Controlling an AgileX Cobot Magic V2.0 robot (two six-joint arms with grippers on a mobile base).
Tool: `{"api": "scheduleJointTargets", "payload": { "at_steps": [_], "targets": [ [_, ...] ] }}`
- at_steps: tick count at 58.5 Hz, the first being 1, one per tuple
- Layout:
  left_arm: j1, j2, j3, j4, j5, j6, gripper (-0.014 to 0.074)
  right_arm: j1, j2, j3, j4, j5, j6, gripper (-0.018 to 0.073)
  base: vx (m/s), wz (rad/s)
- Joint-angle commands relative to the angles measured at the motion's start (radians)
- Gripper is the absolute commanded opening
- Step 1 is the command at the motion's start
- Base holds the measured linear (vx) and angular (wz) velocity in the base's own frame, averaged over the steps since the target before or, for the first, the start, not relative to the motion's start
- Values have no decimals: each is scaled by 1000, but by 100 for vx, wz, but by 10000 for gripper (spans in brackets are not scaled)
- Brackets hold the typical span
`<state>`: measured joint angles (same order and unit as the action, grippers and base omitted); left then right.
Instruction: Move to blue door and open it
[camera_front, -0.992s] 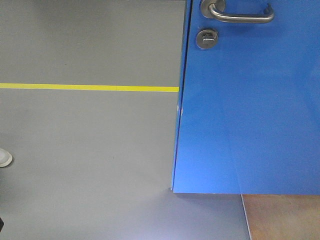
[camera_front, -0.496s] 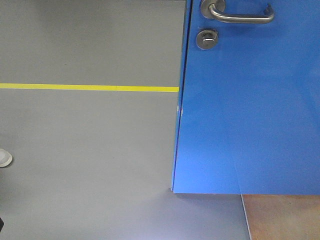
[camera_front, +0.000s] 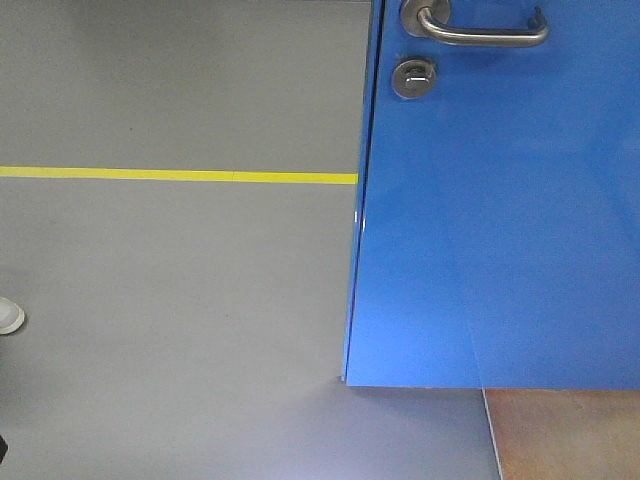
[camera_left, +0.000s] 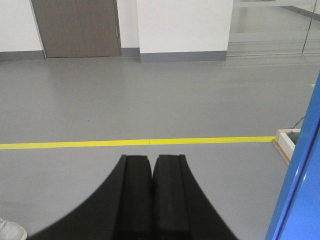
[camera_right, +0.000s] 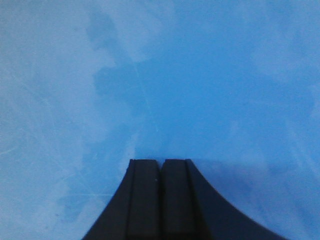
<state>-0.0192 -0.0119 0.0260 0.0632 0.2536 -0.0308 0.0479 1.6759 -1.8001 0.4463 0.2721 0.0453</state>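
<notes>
The glossy bright-blue door panel (camera_front: 500, 220) fills the front view's right half, its silver lever handle (camera_front: 480, 28) at upper right. The right tool (camera_right: 161, 165), clenched empty, faces the panel closely, probably to push; the left tool (camera_left: 152, 162), also clenched, points at grey floor (camera_left: 150, 100).

One blue door (camera_front: 500, 220) fills the right of the front view, carrying one silver lever handle (camera_front: 480, 30) and, just below that handle, one round thumb-turn lock (camera_front: 413, 77). Left of the door, one yellow floor line (camera_front: 180, 175) crosses the grey floor. Two black grippers show, left gripper (camera_left: 152, 162) and right gripper (camera_right: 161, 164). Beyond the line, one brown door (camera_left: 75, 27); one white shoe (camera_left: 10, 231) sits near the left gripper.
</notes>
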Motion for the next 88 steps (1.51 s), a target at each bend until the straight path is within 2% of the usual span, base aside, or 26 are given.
{"api": "scheduleJointTargets", "payload": {
  "at_steps": [1,4,15,19,32,36,42,47,52,61,69,75,80,88],
  "targets": [
    [-3,-12,-26,-6,-77,-1,73,-2,-42,-31,-8,-83,-9,12,0,0],
    [-3,-12,-26,-6,-77,-1,73,0,-50,-31,-26,-74,-9,12,0,0],
    [-3,-12,-26,-6,-77,-1,73,45,-156,5,-281,-67,-9,12,0,0],
    [-3,-12,-26,-6,-77,-1,73,78,-217,64,-324,-101,-9,12,0,0],
    [-3,-12,-26,-6,-77,-1,73,212,-463,401,-341,-248,-9,12,0,0],
    [-3,-12,-26,-6,-77,-1,73,241,-549,550,-385,-292,-19,12,0,0],
    [-3,-12,-26,-6,-77,-1,73,238,-705,792,-462,-343,-73,12,0,0],
    [-3,-12,-26,-6,-77,-1,73,238,-849,1002,-472,-348,-174,12,0,0],
    [-3,-12,-26,-6,-77,-1,73,238,-984,1185,-462,-349,-220,12,0,0],
    [-3,-12,-26,-6,-77,-1,73,238,-1227,1488,-390,-353,-182,12,0,0],
    [-3,-12,-26,-6,-77,-1,73,238,-1428,1700,-393,-378,-94,12,0,0],
    [-3,-12,-26,-6,-77,-1,73,202,-1552,1824,-393,-398,-45,12,0,0],
    [-3,-12,-26,-6,-77,-1,73,99,-1630,1829,-403,-287,-15,12,0,0],
    [-3,-12,-26,-6,-77,-1,73,-65,-1703,1832,-400,-261,-13,12,0,0]
  ]
}}
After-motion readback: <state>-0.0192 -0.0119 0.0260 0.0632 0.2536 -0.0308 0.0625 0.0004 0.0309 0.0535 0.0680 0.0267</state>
